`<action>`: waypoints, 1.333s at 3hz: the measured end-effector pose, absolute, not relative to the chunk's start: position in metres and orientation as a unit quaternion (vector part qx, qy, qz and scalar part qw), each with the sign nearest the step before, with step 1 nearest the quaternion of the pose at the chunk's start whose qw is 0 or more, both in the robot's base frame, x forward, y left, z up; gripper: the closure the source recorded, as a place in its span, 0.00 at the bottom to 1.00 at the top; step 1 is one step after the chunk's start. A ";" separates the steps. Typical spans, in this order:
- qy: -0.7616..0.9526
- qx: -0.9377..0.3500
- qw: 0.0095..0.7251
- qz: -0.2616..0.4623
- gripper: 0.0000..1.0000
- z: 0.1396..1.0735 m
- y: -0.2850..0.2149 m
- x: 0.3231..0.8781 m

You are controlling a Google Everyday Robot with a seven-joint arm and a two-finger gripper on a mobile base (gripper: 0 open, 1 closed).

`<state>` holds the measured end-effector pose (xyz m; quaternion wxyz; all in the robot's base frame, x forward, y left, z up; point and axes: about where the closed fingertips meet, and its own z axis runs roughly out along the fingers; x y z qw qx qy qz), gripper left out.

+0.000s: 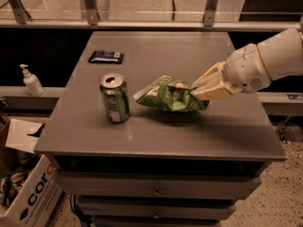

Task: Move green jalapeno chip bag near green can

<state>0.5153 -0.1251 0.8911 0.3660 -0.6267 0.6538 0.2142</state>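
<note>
The green jalapeno chip bag is crinkled and glossy, held just above the grey table top near its middle. My gripper comes in from the right on a white arm and is shut on the bag's right end. The green can stands upright with a silver open top, just left of the bag, a small gap apart.
A small flat dark blue packet lies at the table's back left. A white pump bottle stands on a ledge to the left. A cardboard box sits on the floor at lower left. Drawers are below the table top.
</note>
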 end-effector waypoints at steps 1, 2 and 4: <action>0.639 -0.645 0.354 0.225 1.00 0.890 -0.115 0.498; 0.624 -0.664 0.339 0.233 1.00 0.888 -0.102 0.485; 0.599 -0.692 0.319 0.246 1.00 0.887 -0.080 0.474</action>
